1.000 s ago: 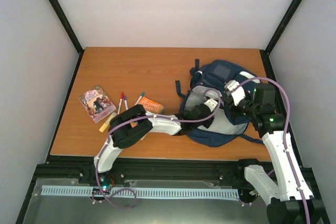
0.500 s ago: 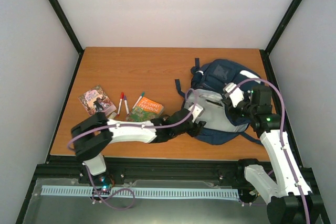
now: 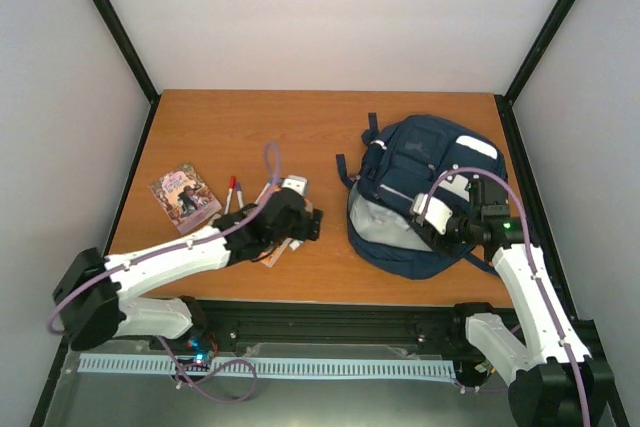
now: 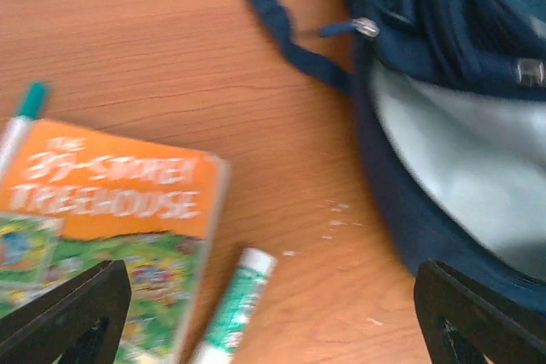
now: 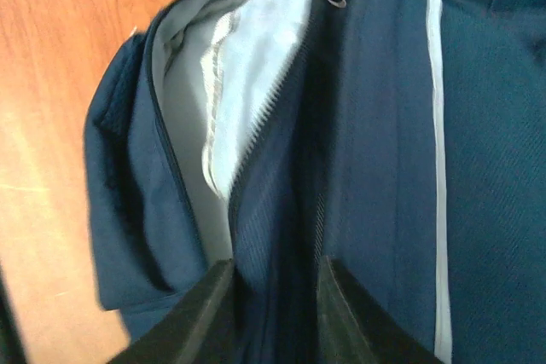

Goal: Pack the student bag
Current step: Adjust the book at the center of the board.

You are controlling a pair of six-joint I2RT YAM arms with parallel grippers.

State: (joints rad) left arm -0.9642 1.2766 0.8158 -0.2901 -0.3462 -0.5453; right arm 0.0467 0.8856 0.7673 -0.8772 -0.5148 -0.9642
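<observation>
The student bag (image 3: 420,162) lies at the right of the table, navy with white stripes, its main opening showing pale lining (image 5: 247,66). My right gripper (image 3: 440,219) is at the rim of that opening; a fold of navy fabric (image 5: 273,236) stands pinched between its narrowly parted fingers (image 5: 196,313). My left gripper (image 3: 300,217) hangs wide open and empty over the table, left of the bag (image 4: 452,142). Under the gripper (image 4: 273,317) lie an orange and green book (image 4: 111,202) and a green and white glue stick (image 4: 235,304).
A second book (image 3: 183,195) with a pink cover lies at the left. Markers (image 3: 232,192) lie between the two books, and a teal pen cap (image 4: 30,104) shows above the orange book. A dark strap (image 4: 281,27) trails from the bag onto the wood.
My left arm has pulled out of the bag's opening and swung left over the orange book, its jaws opening wide. The right gripper has come down with the rim, and more of the bag's front now shows.
</observation>
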